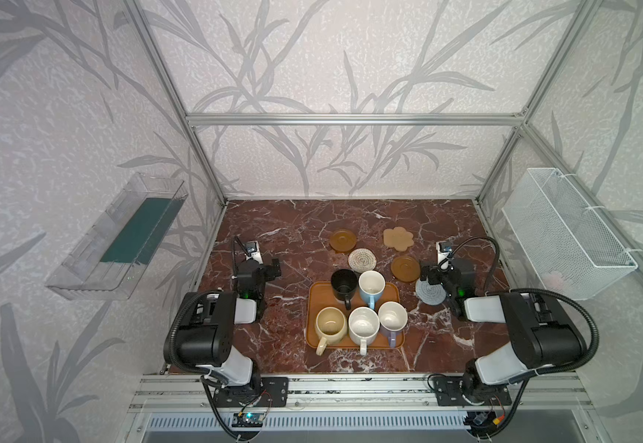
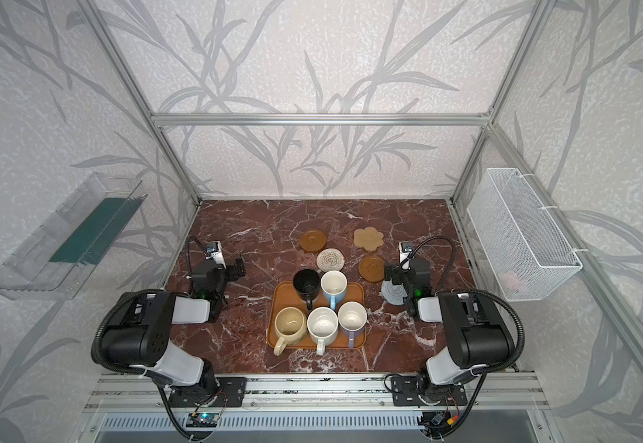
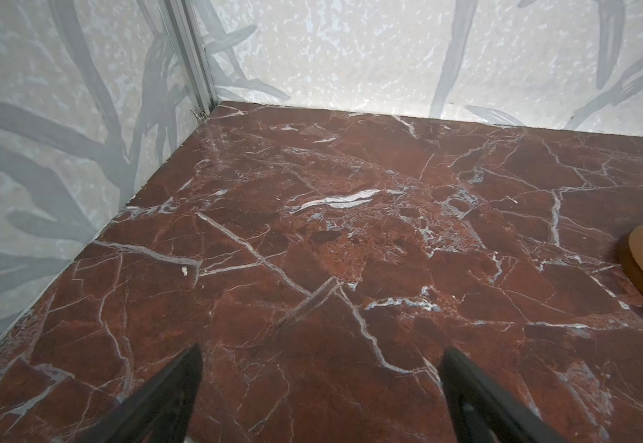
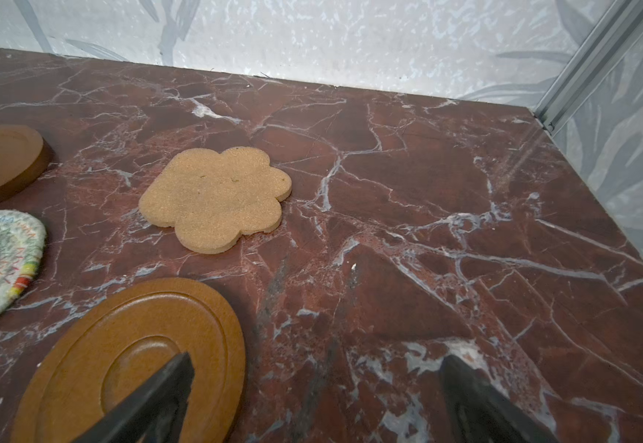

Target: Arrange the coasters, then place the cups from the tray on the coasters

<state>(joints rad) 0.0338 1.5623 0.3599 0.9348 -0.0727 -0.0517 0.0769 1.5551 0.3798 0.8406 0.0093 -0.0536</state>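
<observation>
All five cups are crowded onto the tray [image 1: 319,297], handles mostly turned toward the near edge: the black cup [image 1: 344,284] and light blue cup [image 1: 371,285] at the back, the cream-yellow cup [image 1: 330,325], white cup [image 1: 364,325] and lavender cup [image 1: 392,318] in front. None is set on a coaster yet.

The coasters are scattered loosely on the marble table [image 1: 273,230] beyond the tray and to its right. The far brown disc [image 1: 343,240] and the beige woven round [image 1: 361,260] lie just beside each other. The flower-shaped coaster [image 1: 398,237] is apart at the back. The near brown disc [image 1: 405,269] and the grey-blue woven round [image 1: 427,293] lie by the right arm. This cluster is judged too tight for five cups, so spreading is likely called for first. The table's left half lies bare for that.

Both arms are folded, with elbows raised above their bases and forearms stretched forward, low over the table. The left gripper [image 3: 319,354] is held over bare marble left of the tray, jaws spread wide with nothing between them. The right gripper [image 4: 316,358] is likewise spread and holds nothing. In its wrist view one finger is seen over the near brown disc and the other over bare marble — a pose that suggests this disc is the first to be taken.
</observation>
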